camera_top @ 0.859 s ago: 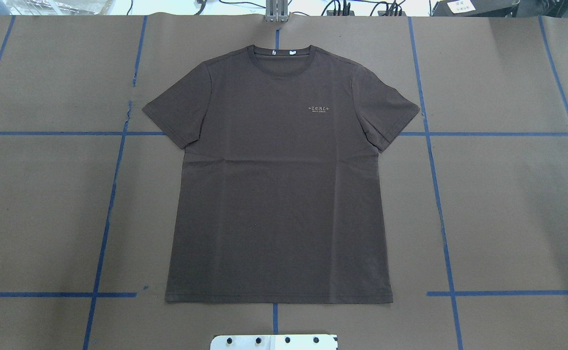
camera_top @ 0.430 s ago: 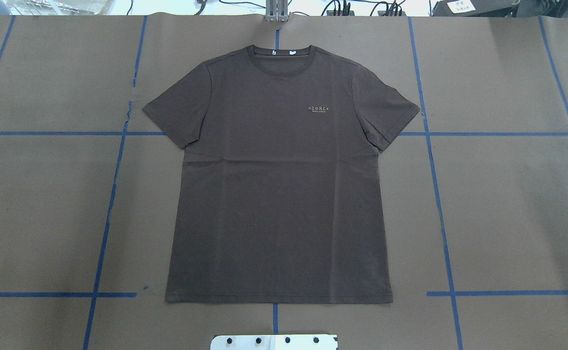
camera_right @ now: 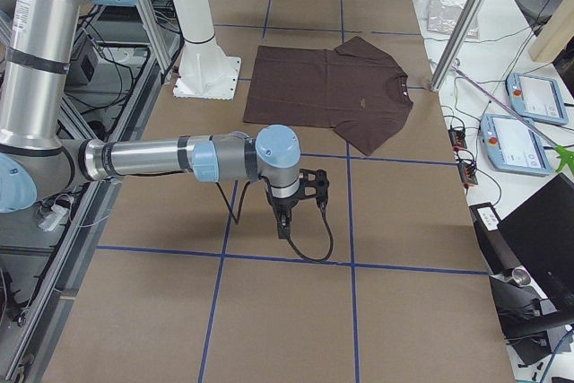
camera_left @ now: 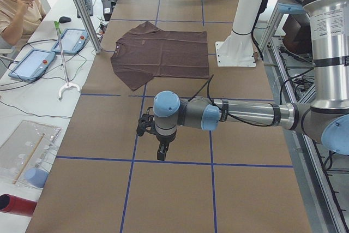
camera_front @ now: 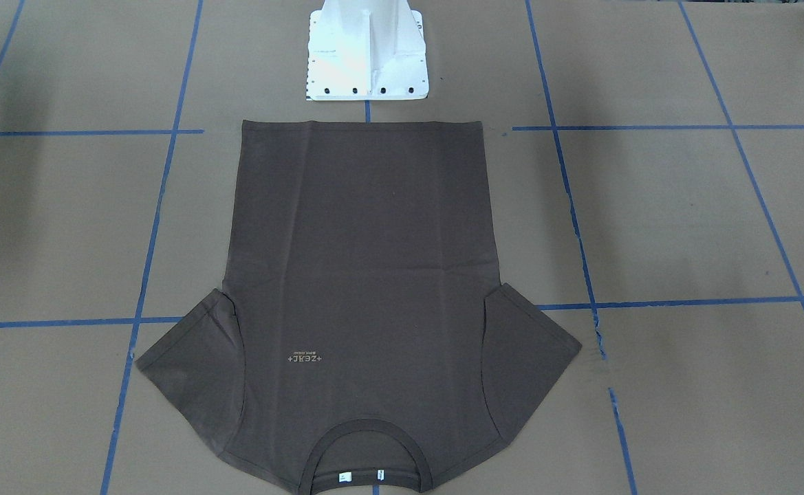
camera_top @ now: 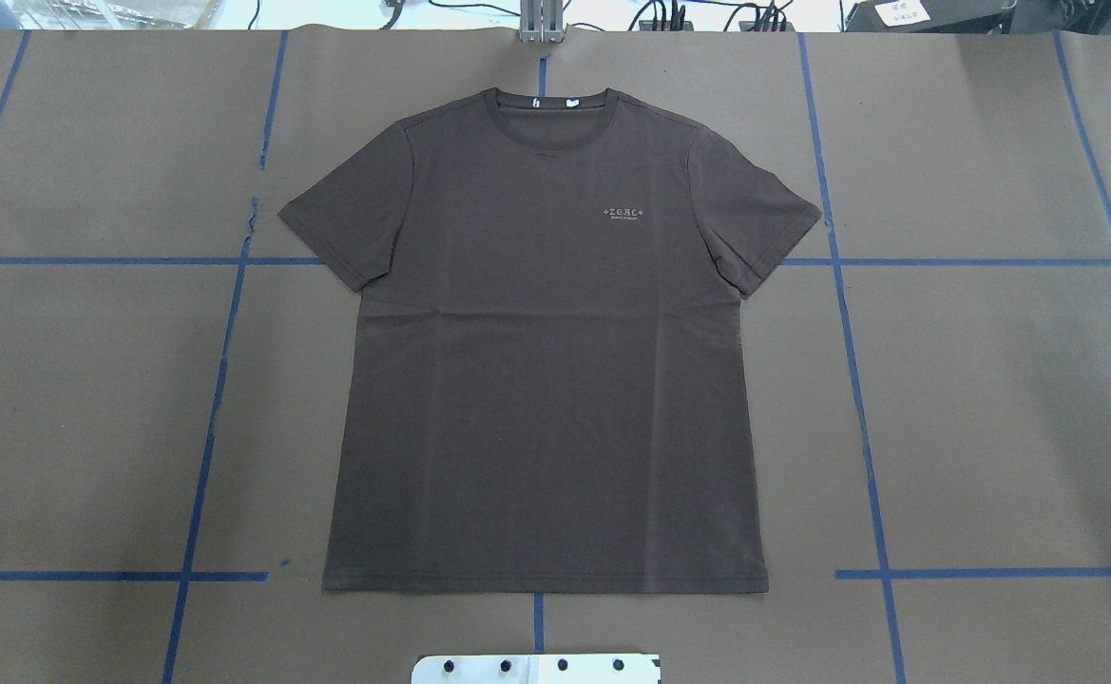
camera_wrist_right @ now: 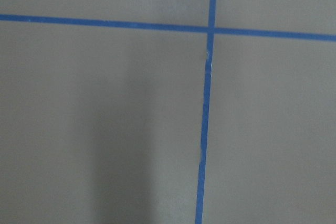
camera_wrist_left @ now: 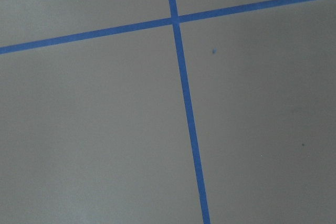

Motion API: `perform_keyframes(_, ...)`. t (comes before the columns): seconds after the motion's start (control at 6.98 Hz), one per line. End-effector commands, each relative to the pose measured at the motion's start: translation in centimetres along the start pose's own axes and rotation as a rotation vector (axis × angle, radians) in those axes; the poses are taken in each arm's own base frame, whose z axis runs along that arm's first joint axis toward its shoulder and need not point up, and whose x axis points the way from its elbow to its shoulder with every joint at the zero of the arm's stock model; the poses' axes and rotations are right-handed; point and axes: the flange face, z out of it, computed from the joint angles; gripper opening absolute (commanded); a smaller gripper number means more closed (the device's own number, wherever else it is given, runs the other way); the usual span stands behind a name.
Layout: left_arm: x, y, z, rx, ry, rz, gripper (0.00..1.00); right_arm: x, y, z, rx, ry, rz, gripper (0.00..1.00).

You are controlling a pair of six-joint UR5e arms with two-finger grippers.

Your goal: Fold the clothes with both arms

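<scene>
One dark brown short-sleeved T-shirt (camera_top: 545, 380) lay flat and unfolded mid-desk (camera_top: 992, 399), on brown paper gridded with blue tape. Its hem lay near the one white metal pedestal base (camera_front: 367, 55), and its collar, with two white neck tags (camera_top: 569, 101), pointed toward the far edge. Two black two-finger grippers hung well apart from it, the left gripper (camera_left: 162, 154) and the right gripper (camera_right: 283, 227), one toward each end. Whether their jaws were spread or pressed together could not be told.
</scene>
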Motion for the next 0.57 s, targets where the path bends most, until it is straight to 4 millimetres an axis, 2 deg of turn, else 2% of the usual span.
perform_keyframes(0.0,2.9,-5.6,-4.0,0.267,-0.049,0.24,1.0,-2.5,-7.6,-2.2,0.123,0.004,-0.119,1.0)
perform_keyframes(0.14,3.6,-6.6,-4.8,0.339,-0.054,0.301,1.0,-1.8,-9.0,-1.5,0.145,0.0,-0.144,1.0)
perform_keyframes(0.29,4.7,-8.9,-6.0,0.419,-0.053,0.366,1.0,-0.8,-9.4,0.0,0.184,-0.043,-0.188,1.0)
perform_keyframes(0.43,5.5,-10.5,-6.7,0.446,-0.018,0.258,1.0,-1.8,-10.5,0.1,0.27,-0.069,-0.27,1.0)
